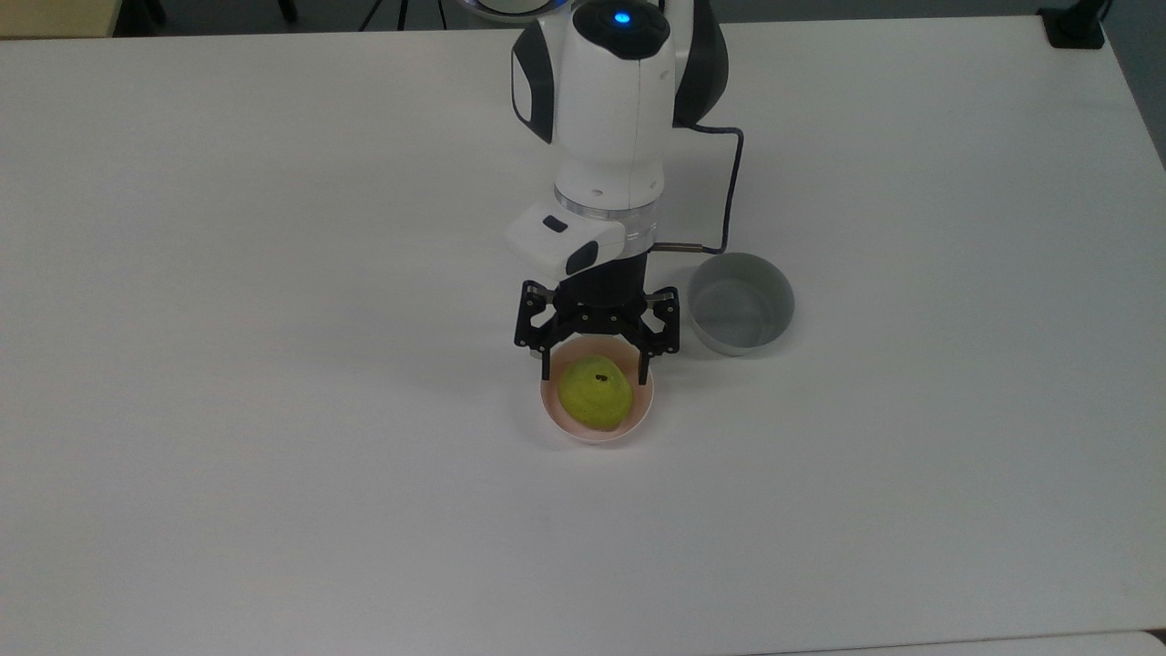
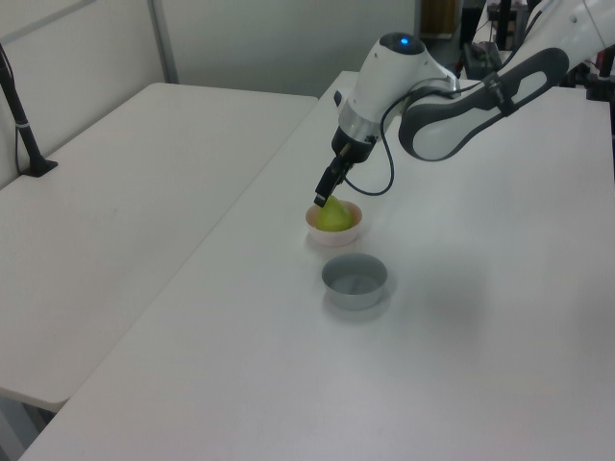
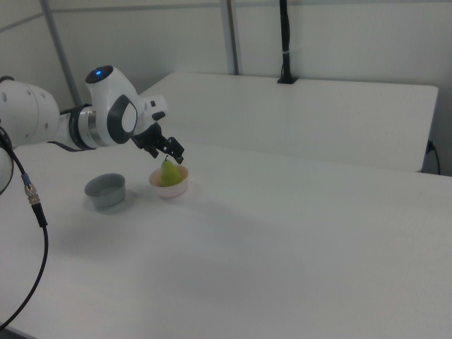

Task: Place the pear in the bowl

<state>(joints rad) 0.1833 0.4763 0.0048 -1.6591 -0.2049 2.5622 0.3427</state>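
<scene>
The small yellow-green pear (image 1: 597, 394) sits stem-up inside the shallow pale pink bowl (image 1: 556, 417) mid-table, near no edge. The black two-finger gripper (image 1: 595, 372) hovers just above, fingers spread clear of it, apparently released. A deeper grey bowl (image 1: 740, 304) stands alongside.

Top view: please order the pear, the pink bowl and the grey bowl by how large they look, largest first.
1. Pink bowl and grey bowl: they look nearly alike in width, so I do not rank them.
2. Pear: clearly smallest, lying inside the pink bowl.
</scene>
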